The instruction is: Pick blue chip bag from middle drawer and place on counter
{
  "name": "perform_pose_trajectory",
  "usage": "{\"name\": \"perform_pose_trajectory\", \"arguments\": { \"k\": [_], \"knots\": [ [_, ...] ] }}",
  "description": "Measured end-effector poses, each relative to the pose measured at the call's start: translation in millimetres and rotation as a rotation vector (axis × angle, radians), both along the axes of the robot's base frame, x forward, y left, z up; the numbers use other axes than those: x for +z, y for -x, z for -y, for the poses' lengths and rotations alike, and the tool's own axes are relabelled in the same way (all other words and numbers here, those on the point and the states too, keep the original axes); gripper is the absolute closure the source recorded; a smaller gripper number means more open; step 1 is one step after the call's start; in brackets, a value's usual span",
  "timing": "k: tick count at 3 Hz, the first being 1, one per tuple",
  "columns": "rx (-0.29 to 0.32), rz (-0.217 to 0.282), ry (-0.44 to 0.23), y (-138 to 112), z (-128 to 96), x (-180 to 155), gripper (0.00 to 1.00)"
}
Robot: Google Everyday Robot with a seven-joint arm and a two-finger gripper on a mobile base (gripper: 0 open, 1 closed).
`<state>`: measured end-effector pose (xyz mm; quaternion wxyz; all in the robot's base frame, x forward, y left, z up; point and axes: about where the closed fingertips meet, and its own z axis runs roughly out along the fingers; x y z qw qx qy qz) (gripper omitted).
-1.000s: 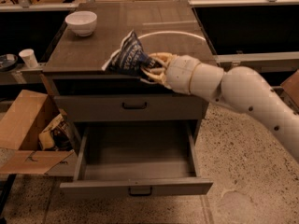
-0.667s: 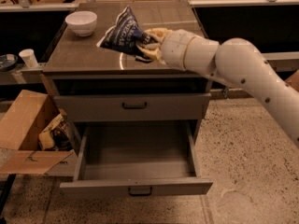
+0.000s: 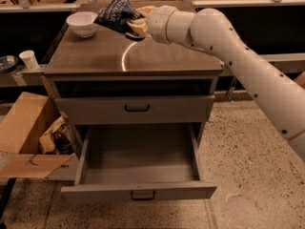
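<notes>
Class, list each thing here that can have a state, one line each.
blue chip bag: held by the gripper, over the back of the counter.
gripper: shut on the blue chip bag, beside the white bowl.
middle drawer: pulled open, nothing inside.
taller-fronted drawer: shut.
white bowl: upright on the counter.
cardboard box: flaps open.

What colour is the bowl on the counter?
White bowl, clearest in the camera view; the gripper holds the blue chip bag just beside it.
</notes>
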<state>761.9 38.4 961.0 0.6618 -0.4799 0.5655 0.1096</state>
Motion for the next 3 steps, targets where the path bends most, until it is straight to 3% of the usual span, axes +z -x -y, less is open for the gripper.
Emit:
{"name": "perform_pose_trajectory", "arguments": {
  "k": [1, 3],
  "knots": [
    [-0.03, -0.109, 0.001, -43.1, -14.6, -29.3, 0.74],
    [-0.034, -0.123, 0.0, -47.5, -18.0, -32.5, 0.28]
  ]
}}
